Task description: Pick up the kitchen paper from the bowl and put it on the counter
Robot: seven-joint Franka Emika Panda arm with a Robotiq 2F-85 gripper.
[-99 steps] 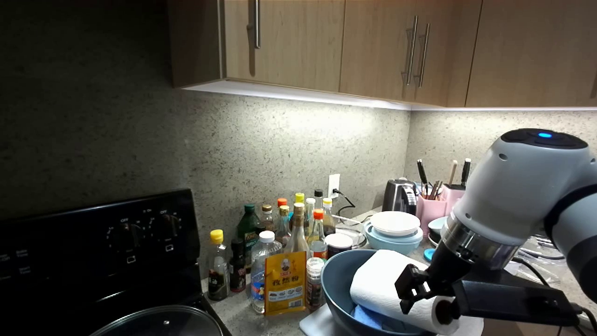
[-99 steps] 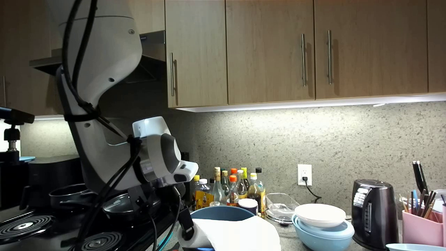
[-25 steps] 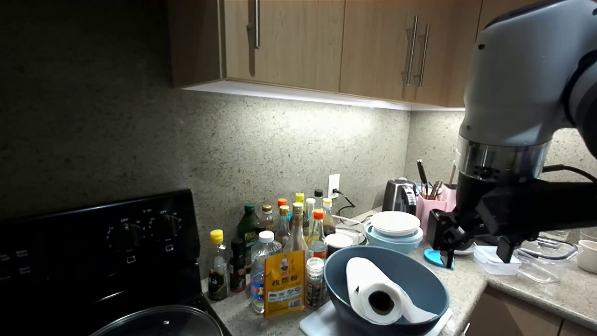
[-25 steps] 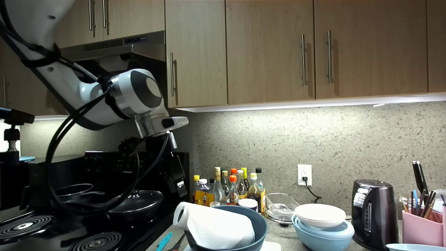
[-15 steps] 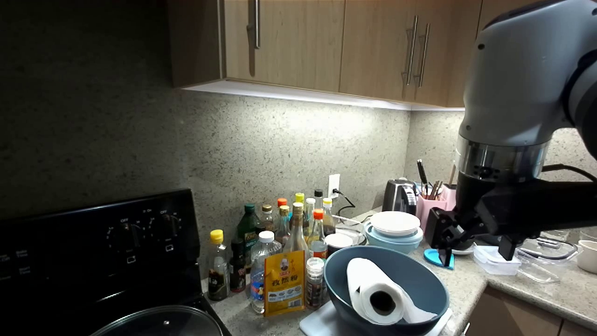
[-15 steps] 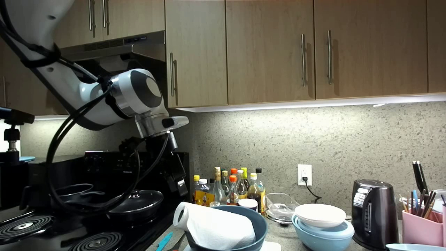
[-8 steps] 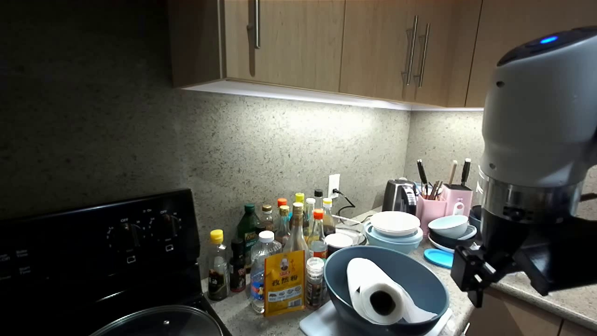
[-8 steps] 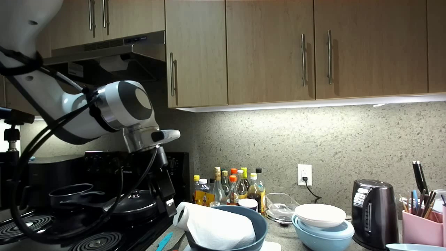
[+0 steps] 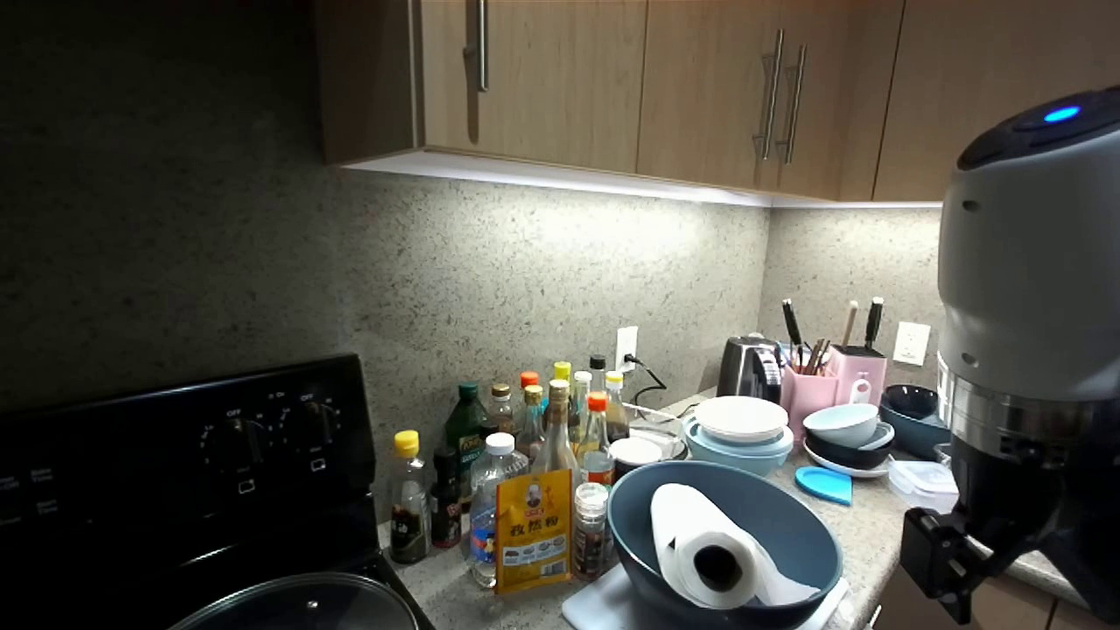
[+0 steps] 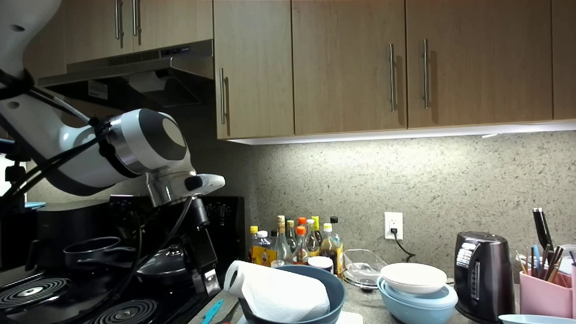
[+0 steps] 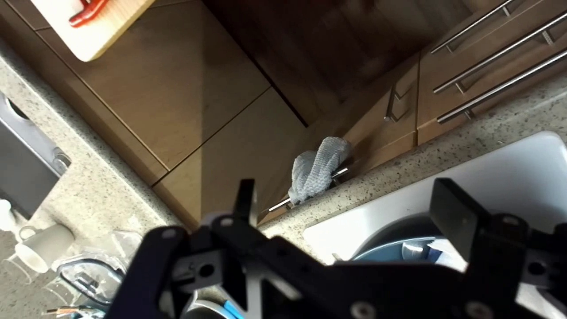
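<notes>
The kitchen paper, a white roll (image 9: 687, 516), lies tilted in the big dark blue-grey bowl (image 9: 779, 512). In an exterior view its hollow end faces the camera; in an exterior view the roll (image 10: 285, 292) leans over the rim of the bowl (image 10: 336, 292). My gripper (image 11: 345, 192) is open and empty, fingers wide apart. It is apart from the bowl, off to its side beyond the edge of the speckled counter (image 9: 862, 547). In the wrist view, part of the bowl (image 11: 385, 250) and some white paper (image 11: 454, 257) show beside one finger; the rest is hidden behind the gripper.
A white board (image 9: 604, 604) lies under the bowl. Several bottles (image 9: 557, 437) and a yellow packet (image 9: 535, 529) stand beside it. Stacked bowls (image 9: 739, 446) and a blue lid (image 9: 822, 484) are behind. The stove (image 10: 126, 310) adjoins. A grey cloth (image 11: 316, 170) hangs on a handle.
Earlier my gripper was at the roll's end; now the roll lies apart from it, turned in the bowl. In the last second the gripper moved lower and farther from the bowl.
</notes>
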